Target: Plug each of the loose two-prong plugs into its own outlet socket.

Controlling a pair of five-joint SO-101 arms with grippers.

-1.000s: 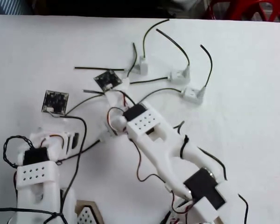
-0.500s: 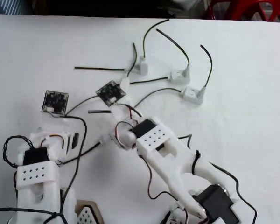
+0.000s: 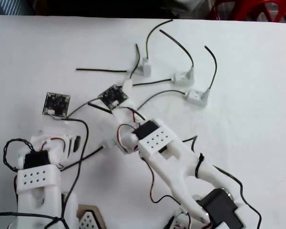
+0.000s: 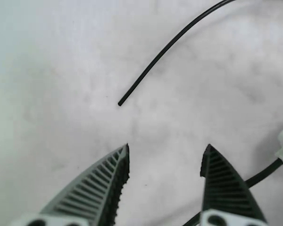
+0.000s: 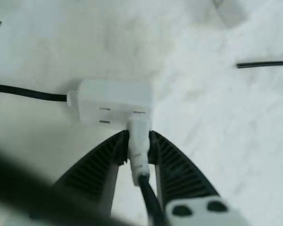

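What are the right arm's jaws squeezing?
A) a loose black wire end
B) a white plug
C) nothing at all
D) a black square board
B: in the right wrist view, the right gripper has its jaws shut on the white plug, whose front end meets the white outlet block.

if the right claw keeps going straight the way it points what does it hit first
The white outlet block, directly ahead. The right claw is shut on a white plug whose front meets the block's face, so the plug would press in before the claw itself arrives; seating depth is unclear.
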